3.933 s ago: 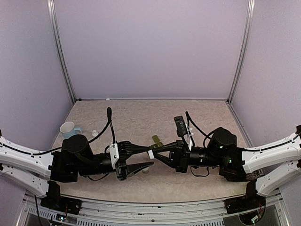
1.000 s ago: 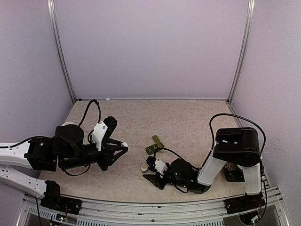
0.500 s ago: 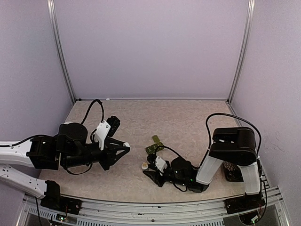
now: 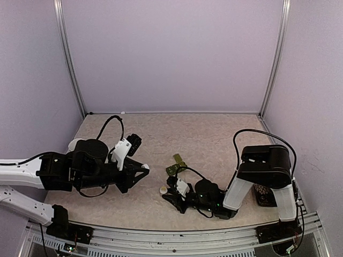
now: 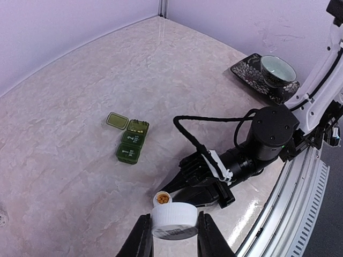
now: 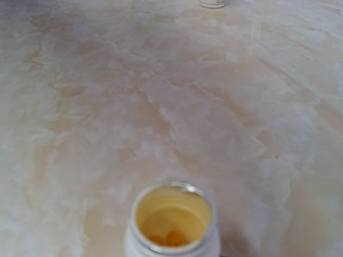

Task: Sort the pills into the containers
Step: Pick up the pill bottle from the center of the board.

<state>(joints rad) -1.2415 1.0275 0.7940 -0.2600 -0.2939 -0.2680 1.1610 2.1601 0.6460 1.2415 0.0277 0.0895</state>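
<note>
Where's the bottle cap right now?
Left wrist view, bottom centre: the white cap is clamped in the left gripper, with the open pill bottle just beyond it.

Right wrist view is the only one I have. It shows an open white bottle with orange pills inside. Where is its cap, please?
Observer: The left gripper holds the white cap between its fingers.
Operator: What else lies nearby?
Observer: A dark green pill-box strip lies apart from the bottle, farther back on the table.
Operator: Is any of its compartments open?
Observer: Yes, the end one farthest from the bottle has its lid open; the other two are shut.
</note>
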